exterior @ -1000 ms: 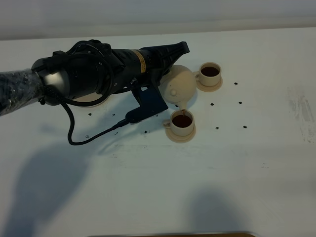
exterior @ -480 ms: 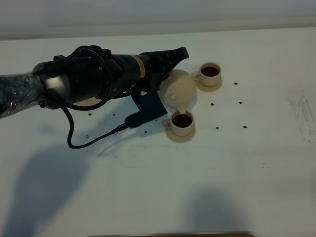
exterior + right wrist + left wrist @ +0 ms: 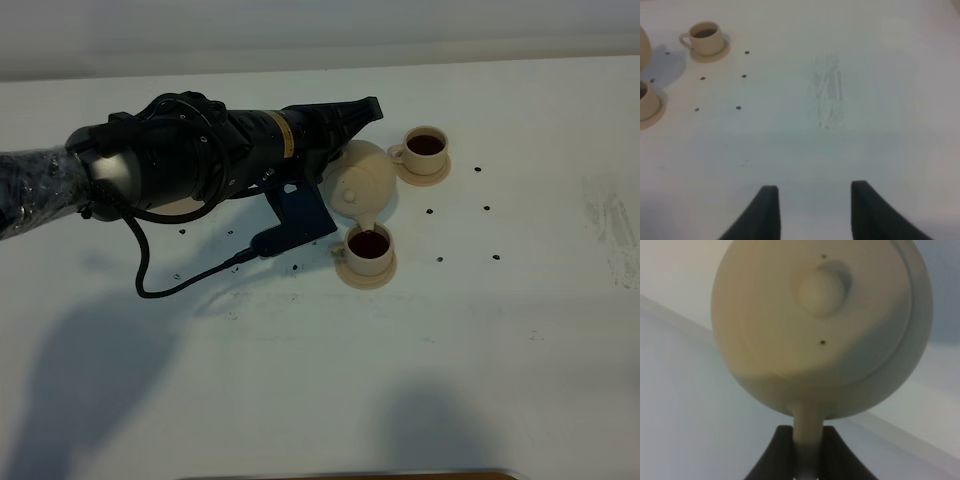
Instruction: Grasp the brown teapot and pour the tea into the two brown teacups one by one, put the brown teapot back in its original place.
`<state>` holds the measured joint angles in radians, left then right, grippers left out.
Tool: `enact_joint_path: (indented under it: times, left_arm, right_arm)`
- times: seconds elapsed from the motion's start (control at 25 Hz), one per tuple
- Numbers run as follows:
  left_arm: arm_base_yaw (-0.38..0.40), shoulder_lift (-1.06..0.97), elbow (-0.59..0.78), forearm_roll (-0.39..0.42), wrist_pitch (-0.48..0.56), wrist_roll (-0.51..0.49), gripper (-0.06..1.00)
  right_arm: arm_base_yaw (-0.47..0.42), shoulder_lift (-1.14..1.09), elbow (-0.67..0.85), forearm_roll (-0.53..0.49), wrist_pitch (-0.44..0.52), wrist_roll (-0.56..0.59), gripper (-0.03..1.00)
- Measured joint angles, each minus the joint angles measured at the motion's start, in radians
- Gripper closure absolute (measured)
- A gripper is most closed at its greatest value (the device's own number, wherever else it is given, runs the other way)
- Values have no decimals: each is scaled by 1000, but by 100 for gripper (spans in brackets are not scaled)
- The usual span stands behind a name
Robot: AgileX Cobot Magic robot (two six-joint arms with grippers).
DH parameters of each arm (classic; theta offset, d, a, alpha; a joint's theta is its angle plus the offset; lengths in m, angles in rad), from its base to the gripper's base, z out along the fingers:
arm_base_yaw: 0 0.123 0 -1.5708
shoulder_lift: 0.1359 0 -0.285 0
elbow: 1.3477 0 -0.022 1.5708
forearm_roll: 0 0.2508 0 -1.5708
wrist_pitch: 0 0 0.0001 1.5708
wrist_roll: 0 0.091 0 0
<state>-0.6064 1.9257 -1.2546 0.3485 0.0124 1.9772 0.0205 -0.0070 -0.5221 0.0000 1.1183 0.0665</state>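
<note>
Now noted left gripper (image 3: 807, 460) clenched on teapot (image 3: 360, 182) handle; pot tipped, spout down over near cup (image 3: 368, 246), dark tea inside. Far cup (image 3: 426, 147) on its saucer, also holding tea. Right gripper (image 3: 812, 210) spread apart, holding nothing, above bare table (image 3: 480, 350), well apart from cups.

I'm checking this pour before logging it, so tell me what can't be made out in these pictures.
- Large saucer: exterior high view, mostly hidden under the left arm.
- Left gripper: wrist view cuts it off at the edge; shut on the brown teapot handle.
- Near teacup: fill level too small to judge.
- Far teacup: fill level unclear too.
- Right gripper: absent from the exterior high view.
</note>
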Motion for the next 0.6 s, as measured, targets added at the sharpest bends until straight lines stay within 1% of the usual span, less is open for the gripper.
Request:
enact_joint_path:
  times: [0.6]
  left_arm:
    - [0, 0, 0, 31, -12, -3, 86]
  right_arm:
    - [0, 0, 0, 0, 0, 0, 62]
